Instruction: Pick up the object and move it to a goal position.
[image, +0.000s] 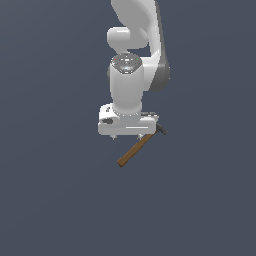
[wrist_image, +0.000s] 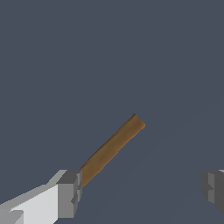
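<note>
The object is a small hammer lying flat on the dark grey surface. Its brown wooden handle runs out diagonally from under my hand, and its dark head peeks out at the exterior view's right. My gripper hovers right above it, open, with the jaws spread wide. In the wrist view one fingertip covers part of the handle, while the other fingertip stands far off to the side. The hammer's head is hidden in the wrist view. Nothing is held.
The plain dark grey floor stretches all around. The white arm rises above the hand.
</note>
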